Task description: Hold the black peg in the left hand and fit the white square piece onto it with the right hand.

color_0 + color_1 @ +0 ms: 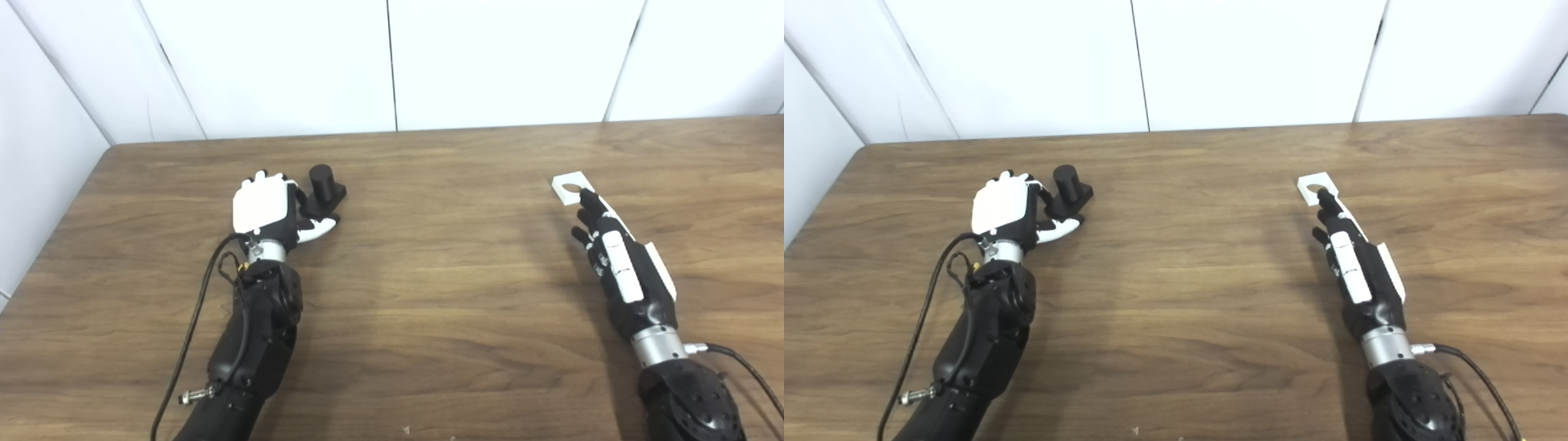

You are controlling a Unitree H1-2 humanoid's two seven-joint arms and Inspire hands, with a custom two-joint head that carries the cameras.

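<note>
Two task pieces on your table, well apart. Black peg (324, 184): short upright cylinder on a flat square base, matte dark plastic, sitting left of centre, toward the far half. White square piece (568, 186): thin flat plate with a round hole through it, smooth, on the right side at about the same depth.

Your left hand (269, 209) is just beside the peg, on its left and near side. White back plate faces up, fingers (304, 199) stretch forward beside the peg and the white-tipped thumb lies under its near edge. The hand is open, peg upright and not gripped.

Your right hand (618, 263) lies stretched out, edge-on, pointing far and slightly left. Its fingertips (587, 198) reach the near edge of the white piece and overlap it; the hand is open, though you cannot tell if they pinch it or only touch.

Table (429, 275) is brown wood-grain laminate, smooth, slight sheen, soft shadows beside both arms. Behind its far edge are plain white wall panels (392, 61) with dark vertical seams; another panel angles in on the left. Black cables trail from both forearms.
</note>
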